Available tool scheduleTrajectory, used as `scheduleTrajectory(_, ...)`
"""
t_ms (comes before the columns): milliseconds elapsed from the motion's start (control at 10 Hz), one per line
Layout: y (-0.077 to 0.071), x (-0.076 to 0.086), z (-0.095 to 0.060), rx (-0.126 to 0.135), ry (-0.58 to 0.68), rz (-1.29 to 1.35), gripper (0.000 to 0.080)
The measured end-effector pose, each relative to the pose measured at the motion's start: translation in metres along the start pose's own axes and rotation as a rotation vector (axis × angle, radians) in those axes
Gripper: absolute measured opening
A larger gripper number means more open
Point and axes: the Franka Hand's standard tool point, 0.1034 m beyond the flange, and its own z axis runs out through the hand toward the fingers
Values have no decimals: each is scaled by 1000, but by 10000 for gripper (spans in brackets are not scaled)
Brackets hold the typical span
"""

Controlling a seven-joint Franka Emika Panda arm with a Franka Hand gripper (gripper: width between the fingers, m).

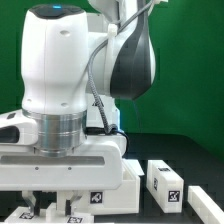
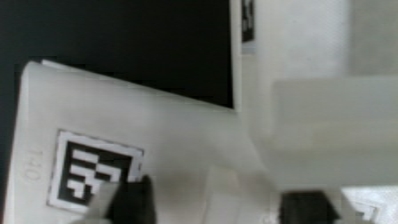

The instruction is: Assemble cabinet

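My gripper [image 2: 214, 205] hangs low over the white cabinet parts. In the wrist view its two dark fingers [image 2: 128, 200] stand on either side of a white cabinet piece [image 2: 222, 150]. The blur hides whether the pads touch it. Beside that piece lies a flat white panel [image 2: 71, 120] with a black-and-white tag [image 2: 89, 170]. In the exterior view the gripper [image 1: 50, 208] is down at the table, in view below the arm, next to a white tagged block [image 1: 100, 195].
Two more white tagged cabinet parts [image 1: 165, 185] [image 1: 208, 200] lie on the black table toward the exterior view's right. The bulky white arm [image 1: 70, 70] fills most of that view, against a green backdrop [image 1: 185, 60].
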Motion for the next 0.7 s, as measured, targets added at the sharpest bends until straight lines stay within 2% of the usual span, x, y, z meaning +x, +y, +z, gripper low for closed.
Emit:
scheduleTrajectory(100, 4, -1, 0, -1, -1, 2, 170)
scheduleTrajectory(200, 7, -1, -1, -2, 1, 4, 62)
scheduleTrajectory(500, -1, 0, -25, 13, -7, 37, 63)
scheduleTrajectory(700, -4, 2, -48, 23, 3, 45, 63)
